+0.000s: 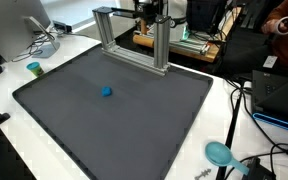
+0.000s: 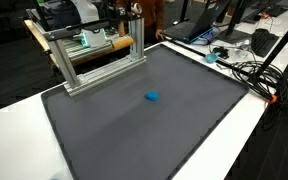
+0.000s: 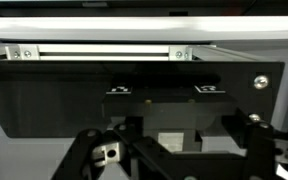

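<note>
A small blue block (image 1: 107, 91) lies alone near the middle of a dark grey mat (image 1: 74, 125); it also shows in an exterior view (image 2: 152, 97). My gripper (image 1: 151, 14) is far from it, at the back by the top of an aluminium frame (image 1: 134, 40), which also shows in an exterior view (image 2: 94, 62). In the wrist view the gripper (image 3: 174, 165) has its dark fingers spread wide with something black between them, and looks at the frame's bar (image 3: 104, 52). The gripper also shows in an exterior view (image 2: 136, 12).
A teal cup (image 1: 33, 68) stands on the white table off the mat's edge. A teal round object (image 1: 218, 152) and black cables (image 1: 254, 160) lie beside the mat. Cables (image 2: 254, 72), laptops and equipment crowd the back.
</note>
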Controlling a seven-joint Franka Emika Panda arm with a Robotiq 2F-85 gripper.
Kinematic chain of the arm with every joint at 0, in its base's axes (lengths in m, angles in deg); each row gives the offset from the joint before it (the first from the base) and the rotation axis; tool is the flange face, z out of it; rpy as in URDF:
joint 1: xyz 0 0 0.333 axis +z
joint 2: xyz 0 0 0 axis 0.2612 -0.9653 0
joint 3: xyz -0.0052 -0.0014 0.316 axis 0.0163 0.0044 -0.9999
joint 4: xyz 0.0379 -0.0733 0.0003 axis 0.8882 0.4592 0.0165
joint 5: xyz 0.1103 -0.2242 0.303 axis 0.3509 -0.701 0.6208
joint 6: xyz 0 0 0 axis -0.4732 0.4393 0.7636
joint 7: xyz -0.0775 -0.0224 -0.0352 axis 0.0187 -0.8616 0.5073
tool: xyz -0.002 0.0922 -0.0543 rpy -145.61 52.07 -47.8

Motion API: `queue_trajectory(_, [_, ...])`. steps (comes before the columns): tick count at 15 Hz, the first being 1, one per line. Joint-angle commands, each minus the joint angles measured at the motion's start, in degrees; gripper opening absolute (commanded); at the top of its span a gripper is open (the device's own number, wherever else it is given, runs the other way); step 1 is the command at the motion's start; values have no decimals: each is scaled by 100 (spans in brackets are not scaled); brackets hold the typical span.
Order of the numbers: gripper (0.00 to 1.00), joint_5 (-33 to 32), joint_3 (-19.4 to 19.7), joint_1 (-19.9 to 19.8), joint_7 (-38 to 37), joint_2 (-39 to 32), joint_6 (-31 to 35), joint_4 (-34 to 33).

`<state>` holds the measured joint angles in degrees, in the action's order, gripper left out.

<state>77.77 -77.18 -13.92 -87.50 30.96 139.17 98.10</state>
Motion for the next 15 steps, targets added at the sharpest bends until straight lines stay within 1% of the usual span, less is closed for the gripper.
queue_trajectory(1, [77, -44, -68, -106, -97, -57, 71, 74])
queue_trajectory(2, [73, -40, -71, -106, -102, -55, 76, 76])
queue_trajectory(3, [66, -28, -86, -98, -115, -50, 85, 72])
queue_trajectory(7, [72, -3, -75, -117, -157, -42, 115, 100])
queue_trajectory(8, [73, 61, -53, -108, -174, -39, 114, 105])
queue_trajectory(9, [71, 143, -27, -95, -203, -44, 91, 99])
queue_trajectory(10, [83, 168, -23, -102, -249, -49, 96, 98])
queue_trajectory(12, [95, 237, -7, -105, -300, -63, 88, 99])
queue_trajectory(14, [91, 299, -6, -113, -367, -66, 95, 103])
queue_trajectory(15, [93, 309, -17, -125, -406, -64, 119, 114])
